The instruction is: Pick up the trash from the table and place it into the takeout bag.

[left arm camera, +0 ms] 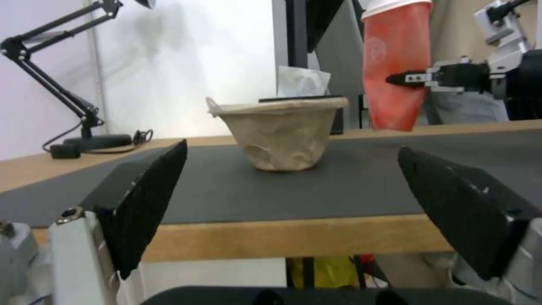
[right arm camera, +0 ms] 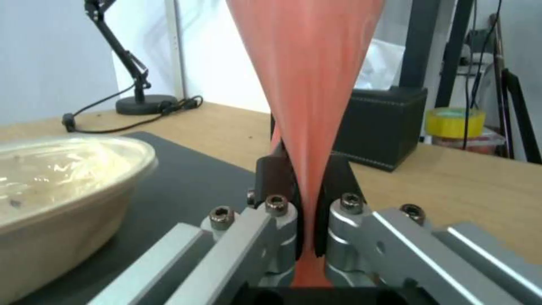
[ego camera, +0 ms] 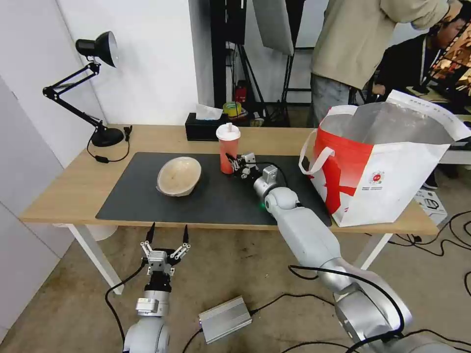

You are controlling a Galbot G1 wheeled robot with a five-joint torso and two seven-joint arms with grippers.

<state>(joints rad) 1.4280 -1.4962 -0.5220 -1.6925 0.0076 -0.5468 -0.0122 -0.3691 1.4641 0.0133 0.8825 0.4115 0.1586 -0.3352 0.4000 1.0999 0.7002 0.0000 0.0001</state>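
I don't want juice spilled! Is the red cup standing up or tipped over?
Standing up: the cup is upright just above the mat, lid on top, right gripper squeezing its side.

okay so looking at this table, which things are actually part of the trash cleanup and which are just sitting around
Part of the job: red cup, pinched by the right gripper; beige bowl on the mat; takeout bag at the table end; left gripper, open, below the table edge.

Just lying about: desk lamp, black tissue box, tape roll.

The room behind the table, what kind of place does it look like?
Probably a lab or studio set up for filming: a softbox on a stand behind the table, loose cables on the floor, and a desk lamp.
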